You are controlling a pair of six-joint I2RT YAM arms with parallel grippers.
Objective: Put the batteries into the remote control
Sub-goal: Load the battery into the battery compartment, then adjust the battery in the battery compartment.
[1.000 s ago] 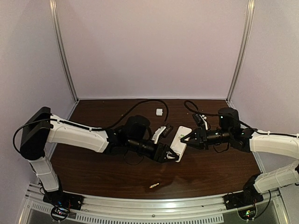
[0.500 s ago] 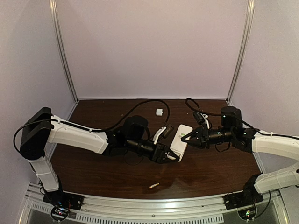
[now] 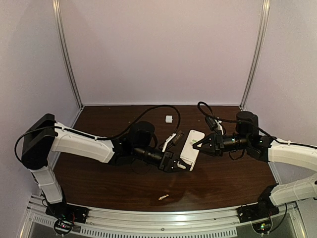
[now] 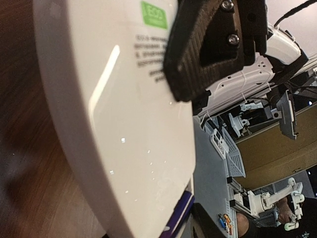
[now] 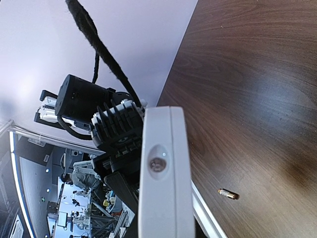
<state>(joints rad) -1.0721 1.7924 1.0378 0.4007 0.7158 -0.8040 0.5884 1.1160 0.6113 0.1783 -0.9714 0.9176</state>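
The white remote control (image 3: pixel 191 147) hangs tilted above the table between both arms. My right gripper (image 3: pixel 201 144) is shut on its far end, one black finger (image 4: pixel 205 52) lying across the plain back near a green label (image 4: pixel 154 14). In the right wrist view the remote control (image 5: pixel 163 198) shows end-on with its small round window. My left gripper (image 3: pixel 174 164) is at the near end; a purple strip (image 4: pixel 182 214) shows at the remote's edge beside a dark finger (image 4: pixel 213 224). One battery (image 3: pixel 163 197) lies on the table near the front edge, and the battery (image 5: pixel 228 194) also shows in the right wrist view.
A small flat white piece (image 3: pixel 169 119) lies near the back of the dark wooden table (image 3: pixel 114 183). Black cables (image 3: pixel 158 109) loop over the table behind the arms. Pale walls with metal posts (image 3: pixel 69 64) close in the back and sides.
The remote and the right gripper have risen slightly. The left gripper has stayed at the remote's near end, its jaws narrowing. The loose battery has not moved.
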